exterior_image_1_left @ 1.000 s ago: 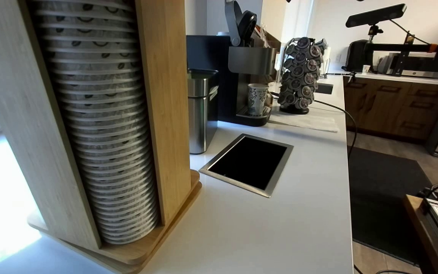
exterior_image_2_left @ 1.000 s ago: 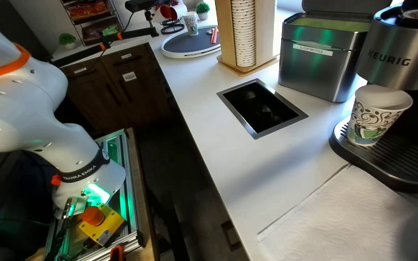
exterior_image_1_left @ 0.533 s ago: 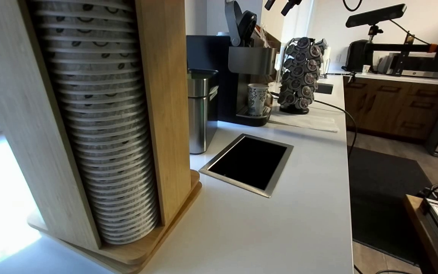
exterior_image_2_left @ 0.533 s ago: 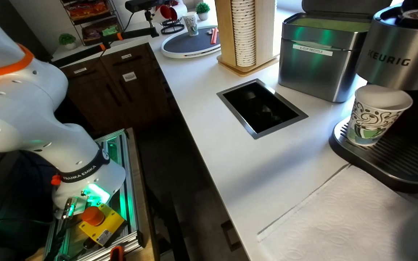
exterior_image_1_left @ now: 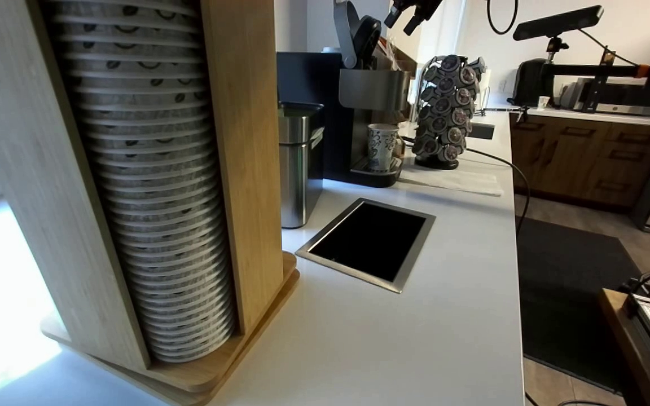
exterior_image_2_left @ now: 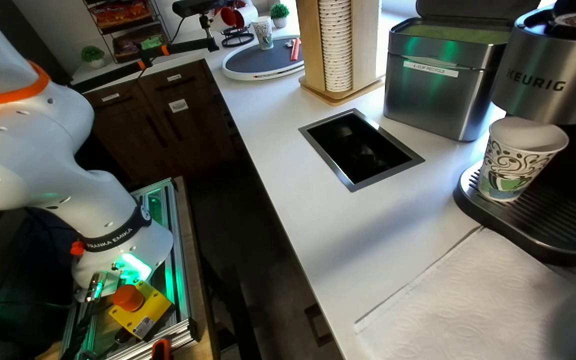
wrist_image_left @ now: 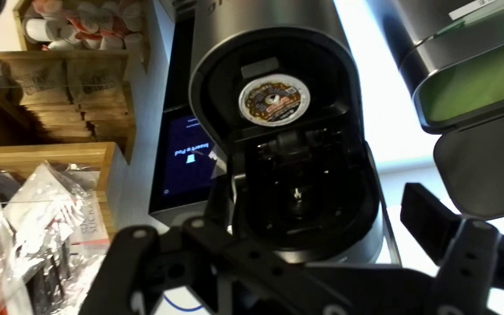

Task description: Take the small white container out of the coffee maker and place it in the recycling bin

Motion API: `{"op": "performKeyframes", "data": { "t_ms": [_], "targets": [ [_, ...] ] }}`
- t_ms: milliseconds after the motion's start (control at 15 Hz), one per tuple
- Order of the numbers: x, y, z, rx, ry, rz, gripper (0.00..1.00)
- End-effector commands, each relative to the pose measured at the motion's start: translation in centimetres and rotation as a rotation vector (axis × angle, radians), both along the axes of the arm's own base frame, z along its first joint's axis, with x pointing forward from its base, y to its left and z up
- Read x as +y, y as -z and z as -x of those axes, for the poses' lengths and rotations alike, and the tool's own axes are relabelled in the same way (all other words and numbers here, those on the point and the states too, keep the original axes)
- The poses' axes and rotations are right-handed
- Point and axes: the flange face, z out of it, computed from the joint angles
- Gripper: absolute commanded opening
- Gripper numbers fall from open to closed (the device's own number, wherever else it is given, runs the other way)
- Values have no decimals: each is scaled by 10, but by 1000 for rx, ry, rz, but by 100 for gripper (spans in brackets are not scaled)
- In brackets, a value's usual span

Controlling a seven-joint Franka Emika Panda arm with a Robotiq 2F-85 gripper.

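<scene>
At the left of an exterior view, the white robot arm (exterior_image_2_left: 33,150), ringed with an orange band (exterior_image_2_left: 38,82), stands alongside the tabletop (exterior_image_2_left: 308,215); a yellow box (exterior_image_2_left: 150,302) with a red-orange button (exterior_image_2_left: 128,298) sits by its base. Farther right, toward the back, a patterned paper cup (exterior_image_2_left: 263,32) stands upright on a dark-surfaced oval tray (exterior_image_2_left: 255,65). Next comes a wooden tower (exterior_image_2_left: 365,45) holding a column of nested paper cups (exterior_image_2_left: 337,50). Nearer the camera, a steel-rimmed opening (exterior_image_2_left: 387,173) is set into the tabletop, its inside too dark to make out. To the right of these stands the recycling bin (exterior_image_2_left: 423,100), brushed steel, labelled "K-CUP RECYCLE", its lid (exterior_image_2_left: 475,9) raised and green showing within.

Just beside the bin is the coffee maker (exterior_image_2_left: 543,75), a second patterned cup (exterior_image_2_left: 518,160) upright on its drip tray (exterior_image_2_left: 563,220), a white paper towel (exterior_image_2_left: 468,305) lying flat near its base. In the wrist view the small white container (wrist_image_left: 274,99) sits inside the machine's opened head, its printed round top in plain sight and its sides hidden. In an exterior view, to the right of the raised hood (exterior_image_1_left: 346,34), hangs the gripper (exterior_image_1_left: 399,24); its jaws are spread well apart, and in the wrist view the container lies clear of both. Farther right again, a dark round rack (exterior_image_1_left: 436,164) of pods (exterior_image_1_left: 443,107) stands upright on the tabletop.
</scene>
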Motion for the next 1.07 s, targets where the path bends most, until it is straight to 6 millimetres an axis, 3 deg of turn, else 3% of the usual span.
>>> {"op": "performKeyframes", "data": {
  "t_ms": [0,133,200,467,1000],
  "targets": [
    [-15,18,-7,-19,-98,4,100],
    [-25,25,-9,-32,-129,-1,100],
    [-16,20,-5,-13,-95,0,100],
    [-18,21,-7,-13,-99,2,100],
    [-11,51,-33,24,-215,45,100]
  ]
}}
